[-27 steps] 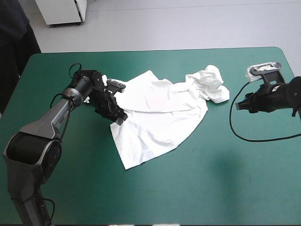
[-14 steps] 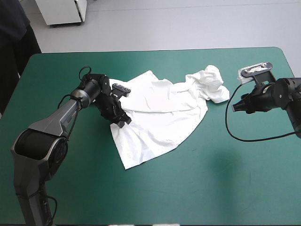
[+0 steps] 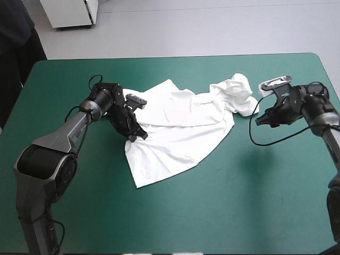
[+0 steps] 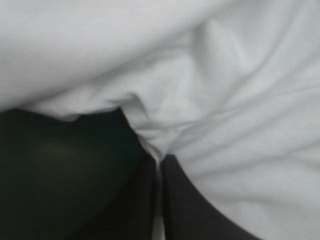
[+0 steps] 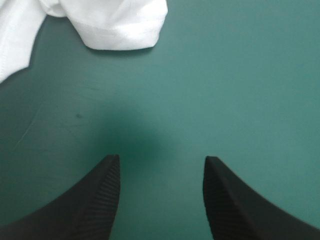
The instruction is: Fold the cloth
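The right gripper (image 3: 258,121) has moved closer to the T-shirt (image 3: 180,127), whose near corner shifted leftward

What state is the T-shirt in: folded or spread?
Mostly spread, not folded: the T-shirt lies rumpled on the teal-green cover, its right end bunched. The left tool is shut on its left edge.

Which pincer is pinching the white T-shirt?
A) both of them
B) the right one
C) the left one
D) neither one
C: the left pincer is shut on the T-shirt, with cloth nipped between its black fingers, while the right pincer stands open over the bare teal-green cover, short of the shirt.
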Tool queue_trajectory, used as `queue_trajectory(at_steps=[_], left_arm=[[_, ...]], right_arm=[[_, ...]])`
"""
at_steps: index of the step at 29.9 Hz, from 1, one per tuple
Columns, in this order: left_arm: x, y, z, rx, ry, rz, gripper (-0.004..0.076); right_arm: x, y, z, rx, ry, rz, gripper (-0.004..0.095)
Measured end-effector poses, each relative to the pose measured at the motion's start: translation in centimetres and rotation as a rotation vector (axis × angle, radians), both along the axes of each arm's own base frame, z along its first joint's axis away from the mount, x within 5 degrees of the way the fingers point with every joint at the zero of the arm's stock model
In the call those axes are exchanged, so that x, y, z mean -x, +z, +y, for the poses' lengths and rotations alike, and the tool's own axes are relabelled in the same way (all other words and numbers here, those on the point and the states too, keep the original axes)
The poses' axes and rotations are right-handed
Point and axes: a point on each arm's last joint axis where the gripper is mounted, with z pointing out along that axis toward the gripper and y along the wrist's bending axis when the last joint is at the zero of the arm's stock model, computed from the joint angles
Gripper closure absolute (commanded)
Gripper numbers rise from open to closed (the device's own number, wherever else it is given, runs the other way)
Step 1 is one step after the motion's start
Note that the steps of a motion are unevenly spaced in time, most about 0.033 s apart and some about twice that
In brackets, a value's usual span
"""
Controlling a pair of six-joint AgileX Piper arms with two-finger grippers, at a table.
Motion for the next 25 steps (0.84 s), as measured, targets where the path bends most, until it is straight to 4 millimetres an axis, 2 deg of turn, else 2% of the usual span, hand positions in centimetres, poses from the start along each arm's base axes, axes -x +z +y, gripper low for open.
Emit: queue_trajectory(at_steps=[4,12,25], left_arm=[[0.2,0.0,-0.4,0.039,-0.010,0.024,0.0744],[0.3,-0.1,-0.6,0.068,-0.016,0.042,0.0744],[0.4,-0.1,-0.7,0.071,-0.038,0.042,0.0744]], right_arm=[[-2.7,-1.8,0.0,0.001,-0.004,0.043,0.0419],[-7.8,-1.5,0.7,-0.082,-0.016,0.001,0.0419],[-11.8,-6.2,1.5,-0.143,-0.005,0.071,0.0419]])
